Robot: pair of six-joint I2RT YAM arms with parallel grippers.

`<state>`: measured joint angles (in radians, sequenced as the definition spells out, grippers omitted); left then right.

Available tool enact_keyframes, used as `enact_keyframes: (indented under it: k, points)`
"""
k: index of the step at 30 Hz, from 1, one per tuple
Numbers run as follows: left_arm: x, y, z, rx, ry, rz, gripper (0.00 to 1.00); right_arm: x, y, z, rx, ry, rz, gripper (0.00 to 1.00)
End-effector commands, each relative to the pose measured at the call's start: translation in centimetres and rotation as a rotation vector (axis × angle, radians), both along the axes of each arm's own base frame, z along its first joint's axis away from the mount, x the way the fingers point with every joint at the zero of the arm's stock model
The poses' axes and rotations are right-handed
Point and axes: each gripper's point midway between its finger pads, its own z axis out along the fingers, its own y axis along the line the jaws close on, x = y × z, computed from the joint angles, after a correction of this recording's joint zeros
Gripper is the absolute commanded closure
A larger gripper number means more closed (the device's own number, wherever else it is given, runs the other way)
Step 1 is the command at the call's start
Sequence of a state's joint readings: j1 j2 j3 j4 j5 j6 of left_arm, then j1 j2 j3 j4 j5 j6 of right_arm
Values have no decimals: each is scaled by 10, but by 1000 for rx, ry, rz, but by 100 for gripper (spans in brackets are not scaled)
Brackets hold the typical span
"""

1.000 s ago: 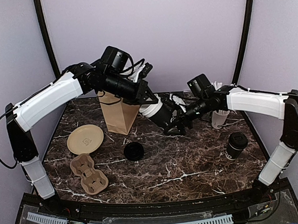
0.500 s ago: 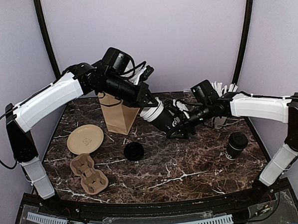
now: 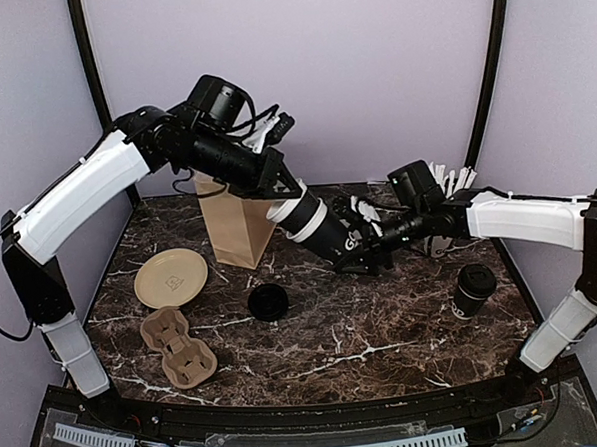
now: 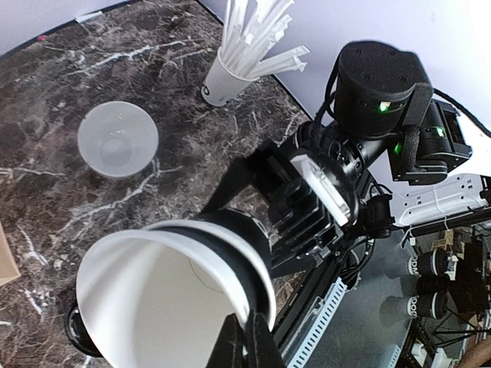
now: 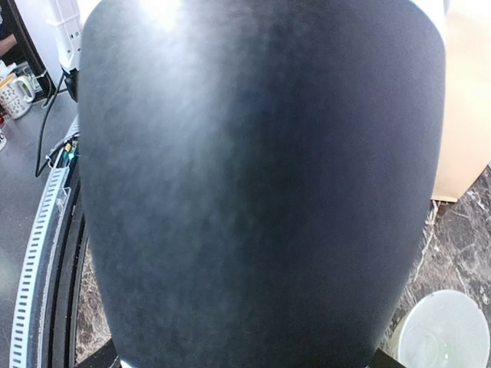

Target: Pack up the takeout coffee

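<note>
Reading from the near edge of the bench point(image 3: 385, 339): pulp carrier tray point(image 3: 179, 347) lies empty at near left, with the tan plate point(image 3: 170, 278) just behind it. Loose dome lid point(image 3: 269, 301) sits flat mid-bench. One lidded cup point(image 3: 473, 289) stands upright at near right, well apart from the tray. Above mid-bench two nested open cups point(image 3: 317, 229), partly pulled apart, hang off the surface, tilted, mouths up toward the left and bases down toward the right, held between both arms. My left end effector point(image 3: 275, 197) is clenched on the inner cup's rim, fingertips meeting across the thin white wall; I judge this pinch good for carrying, poor for steadying. My right end effector point(image 3: 368, 246) is closed around the lower body of the outer cup, and its wrist view is filled by the black wall. Judgement: a separation of the two nested cups, each arm drawing on its own cup. Risk: crushing the paper wall while both hold. Farther back: paper bag point(image 3: 237, 227) upright, then straw cup point(image 3: 439, 238) and white bowl point(image 4: 119, 139) near the rear wall.
</note>
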<state>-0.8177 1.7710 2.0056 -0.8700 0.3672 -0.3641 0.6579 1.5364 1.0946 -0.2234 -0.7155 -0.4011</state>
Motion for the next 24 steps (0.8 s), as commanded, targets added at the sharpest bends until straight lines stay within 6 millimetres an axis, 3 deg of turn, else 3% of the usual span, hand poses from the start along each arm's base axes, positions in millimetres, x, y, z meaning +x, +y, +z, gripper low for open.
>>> enact_keyframes:
  k: [1,8,12,17,19,21,24]
  points:
    - [8,58,91,-92,-209,128,100,-17,-25,-45,-130,106,-1,47]
    - [8,66,94,-74,-225,145,100,-17,-28,-45,-126,111,-5,46]
    - [7,81,84,19,-244,165,100,-10,-39,-30,-91,108,-29,46]
    - [-11,89,40,183,-202,95,100,6,-56,3,-17,103,-67,45]
    - [-25,80,20,241,-201,35,100,15,-62,15,8,99,-88,45]
    - [-50,59,-7,301,-202,-70,100,25,-67,28,35,88,-107,45]
    - [-73,30,-30,332,-239,-175,100,38,-76,43,65,79,-135,45]
